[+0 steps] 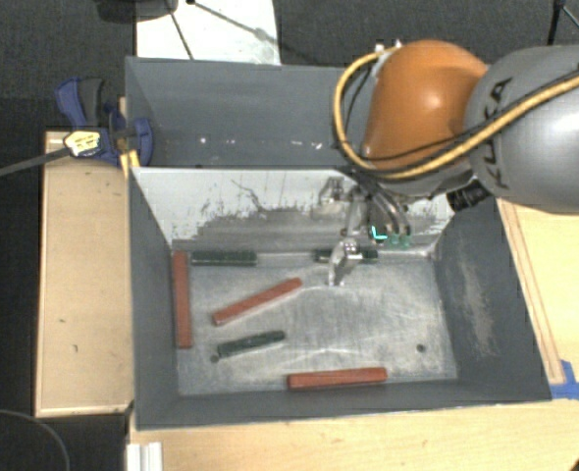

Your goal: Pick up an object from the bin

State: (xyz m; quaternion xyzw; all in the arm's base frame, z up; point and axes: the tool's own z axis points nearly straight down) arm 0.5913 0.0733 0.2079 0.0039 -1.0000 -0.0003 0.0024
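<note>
Camera view, from above: the arm (540, 130) comes in from the right, high over the bin (270, 106). Its thick grey link lies across the bin's right wall. At the wrist is the rounded orange cover (422, 91), with a yellow cable (407, 165) looped around it. Below the cover the wrist turns down, and the gripper (340, 267) points steeply down to the back of the bin floor, a little right of centre. A small green light glows on its body.

Right at the gripper's tip lies a short dark green stick (323, 255), flat along the foot of the back wall, with its middle hidden behind the gripper. The tip sits on or just over that stick; I can't tell whether they are touching. Whether the gripper is spread or closed up, I can't tell either from this angle, as the metal at the tip blurs into the scuffed floor.

The rest of the floor is well spread out, with no heap. A second dark green stick (224, 258) lies on the same back line, off to the left. A red-brown stick (182, 297) runs along the left wall. Nearest the gripper is a slanted red-brown stick (257, 302), down and to the left of the tip, clear of it. Below that is a third dark green stick (250, 343), slightly tilted. Another red-brown stick (337, 378) lies flat along the front edge.
</note>
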